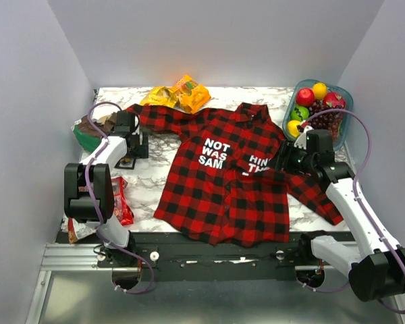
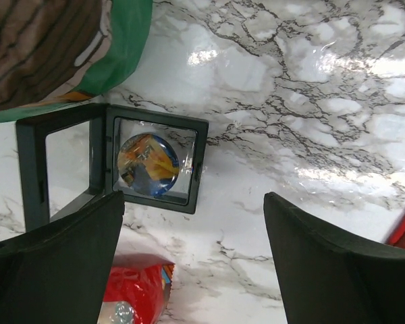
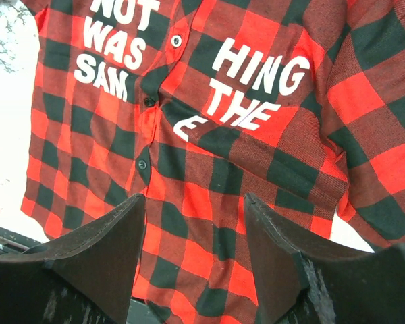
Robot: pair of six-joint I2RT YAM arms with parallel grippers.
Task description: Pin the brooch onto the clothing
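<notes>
- A small round glossy brooch (image 2: 148,165), tinted blue and orange, lies face up under clear film in one half of a black square hinged case (image 2: 198,155). The case stands open on the white marble-patterned table (image 2: 310,101).
- The left claw (image 2: 192,223) hangs above the table with its two dark fingers spread wide and nothing between them. In its wrist view the brooch sits just beyond the left fingertip (image 2: 88,229), to one side of the gap.
- The red and black plaid button-up shirt (image 1: 223,189) with white block letters lies flat mid-table, apart from the case.
- The right claw (image 3: 194,202) hovers over the shirt's front, near the letters "HING THE", with its fingers parted and holding nothing.
- A green and brown bag (image 2: 128,40) crowds the case on one side and a red foil packet (image 2: 138,290) lies on another. Bare marble stretches toward the shirt.
- A clear bowl of fruit (image 1: 349,98) stands in the far right corner, near the right claw.
- The shirt's long axis runs far to near, with the collar toward the back wall and the hem at the near edge. One sleeve reaches far left; a fold hides part of the lettering.
- The brooch is round and shows no long axis. The case's lid lies open beside it.
</notes>
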